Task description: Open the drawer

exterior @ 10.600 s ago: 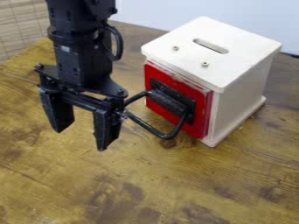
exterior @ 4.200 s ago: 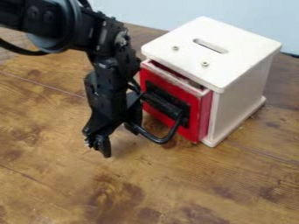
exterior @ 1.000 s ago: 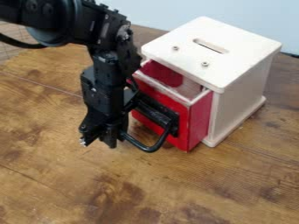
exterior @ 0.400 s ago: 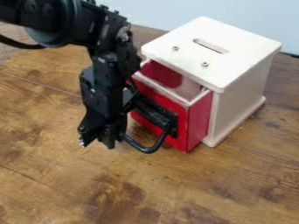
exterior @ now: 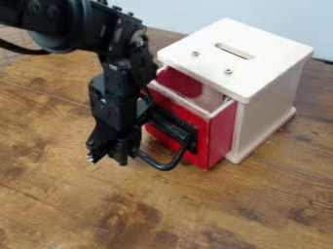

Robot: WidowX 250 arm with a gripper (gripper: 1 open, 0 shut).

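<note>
End effector point(exterior: 112, 153) clamped on drawer point(exterior: 196, 112) handle point(exterior: 159, 156)

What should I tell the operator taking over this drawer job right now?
Claw: shut, pointing straight down at the looped wire handle; whether it actually clamps the wire cannot be told from this view.
Drawer: red, pulled partway out of the white casing, with its top edge exposed in front of the casing.
Done: drawer partly open.
Left: judge whether this gap is enough; if not, probably pull further along the wooden table, then let go of the handle and back away.
</note>
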